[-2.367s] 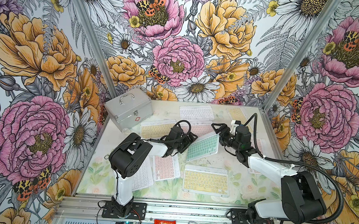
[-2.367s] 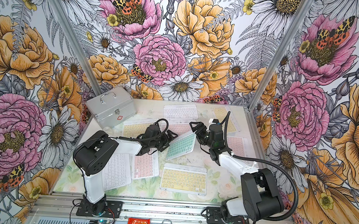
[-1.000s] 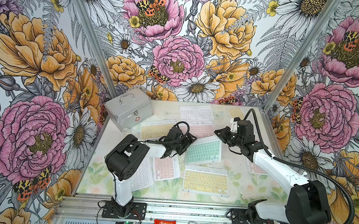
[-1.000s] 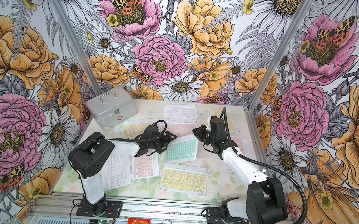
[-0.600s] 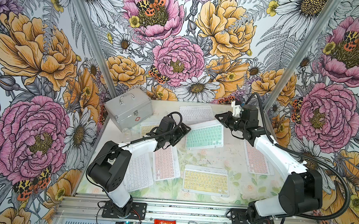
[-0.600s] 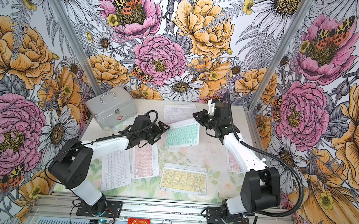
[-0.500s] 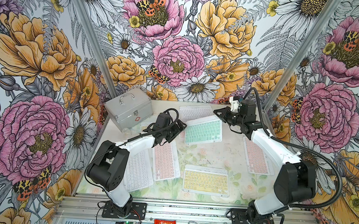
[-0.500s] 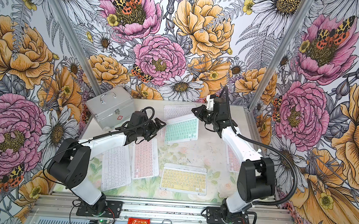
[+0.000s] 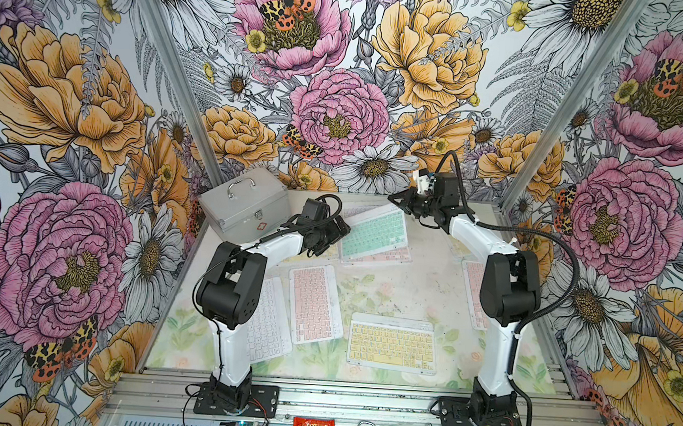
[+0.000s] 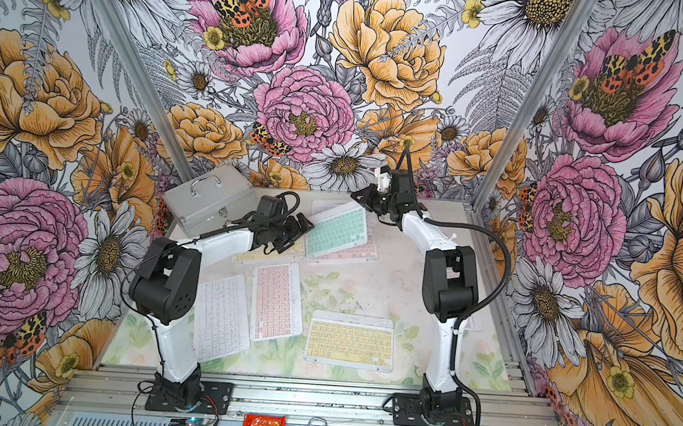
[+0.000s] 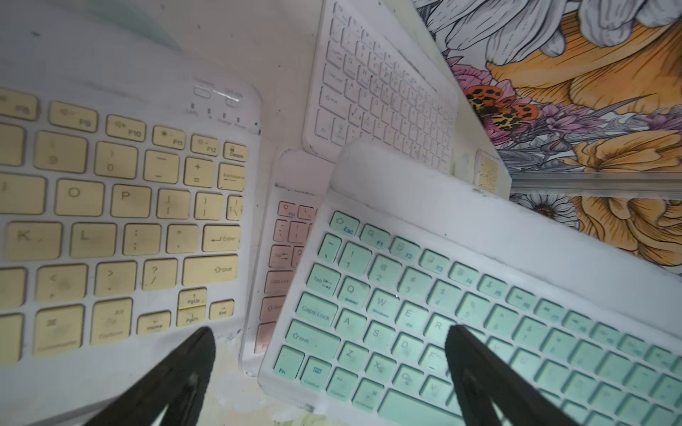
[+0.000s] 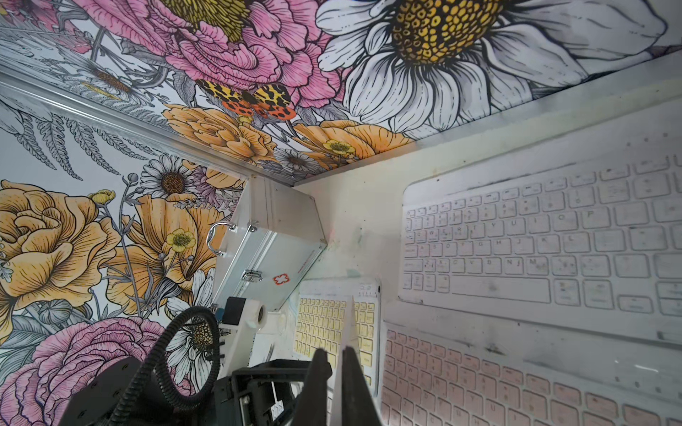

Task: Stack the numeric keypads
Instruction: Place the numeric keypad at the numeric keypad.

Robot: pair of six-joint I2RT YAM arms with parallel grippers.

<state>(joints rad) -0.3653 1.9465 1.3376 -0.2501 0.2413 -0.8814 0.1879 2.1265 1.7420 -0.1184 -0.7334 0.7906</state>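
Finds the right claw [image 9: 393,198] clenched on the far corner of the mint-green keypad [image 9: 373,232], that keypad's thin white edge pinched between the black fingers [image 12: 318,372] in the right wrist view. Locates the mint-green keypad at the back middle of the bench [image 9: 408,286], tilted, held corner raised, lower side lying over a rear pink keypad [image 9: 386,257]. Notes the left claw [image 9: 335,235] released, jaws spread wide, hovering at the mint-green keypad's near left corner and grasping nothing. Sees, in the left wrist view, one finger [image 11: 192,354] above a rear yellow keypad [image 11: 110,221] and the other above mint keys. Records a rear white keypad [image 9: 354,213] flat behind the mint-green one, near the back wall, partly hidden by it in both top views. Records four more keypads flat and separate toward the front: a front white keypad [image 9: 272,332] partly under the left arm, a central pink keypad [image 9: 315,302] just beside it, a front yellow keypad [image 9: 390,343] nearest the front edge, and a right-hand pink keypad [image 9: 471,297] partly hidden behind the right arm. Logs a silver case [image 9: 246,203] with a handle in the back left corner of the bench, near the rear yellow keypad.
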